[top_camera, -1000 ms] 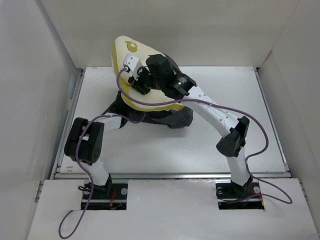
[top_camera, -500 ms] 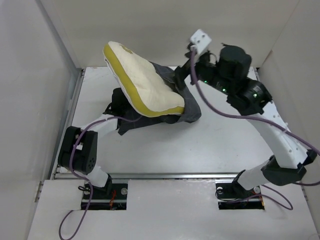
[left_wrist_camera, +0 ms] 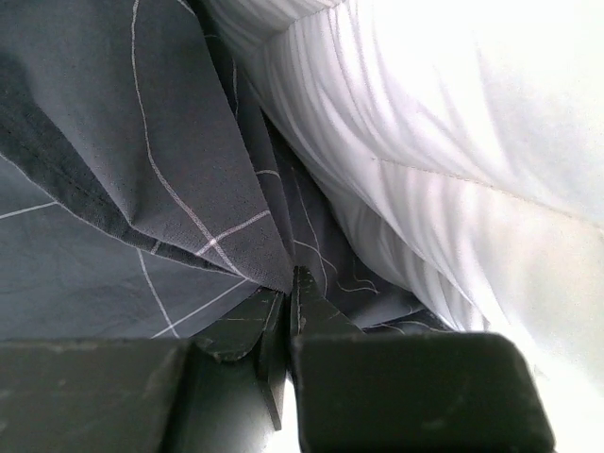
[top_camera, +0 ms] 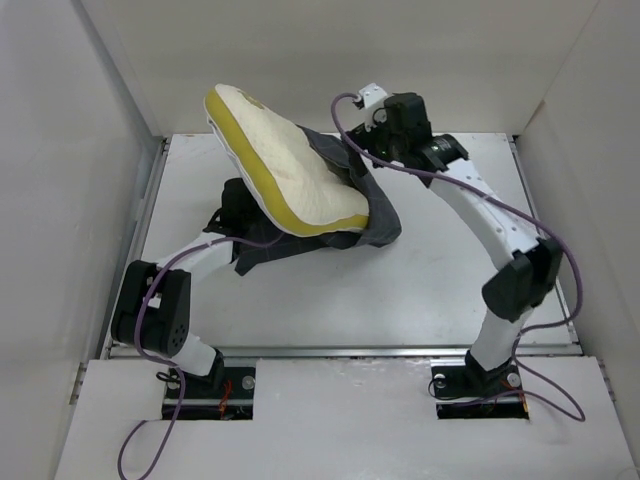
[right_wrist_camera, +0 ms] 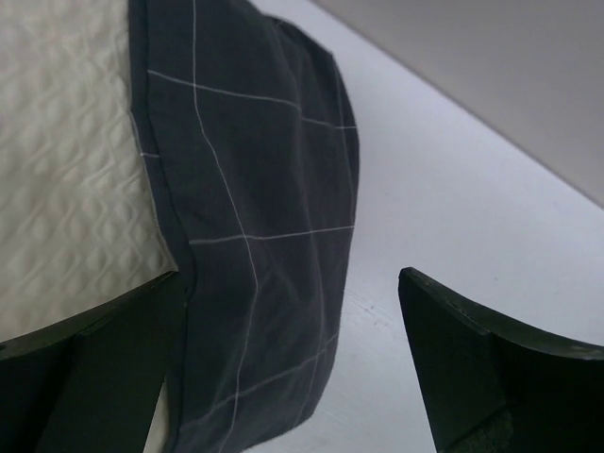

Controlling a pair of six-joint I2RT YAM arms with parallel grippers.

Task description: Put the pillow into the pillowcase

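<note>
Top external view: the pillow stands tilted, its far corner lifted toward the back wall and its near end sunk into the pillowcase, which lies bunched on the desk. It looks light and plump. I expect it to squash and sag rather than slide, so it should be pushed on its broad face or pinched at the yellow edge band. The case is limp cloth, so I would grip it only at the hem of the opening. The right gripper hangs over the case's right edge. The left one is hidden under the fabric.

Left wrist view: the left gripper is clamped on a fold of the pillowcase, and the pillow presses close on the right.

Right wrist view: the right gripper is spread wide and holds nothing. The checked pillowcase lies below it, the pillow is to its left and bare desk to its right.

Against the earlier frames: a second ago the right arm lay across the top of the pillow. Half a second ago it was raised high and out to the right. Now it has swung back in, still high over the case. Over that last half second the pillow and case have hardly shifted.
</note>
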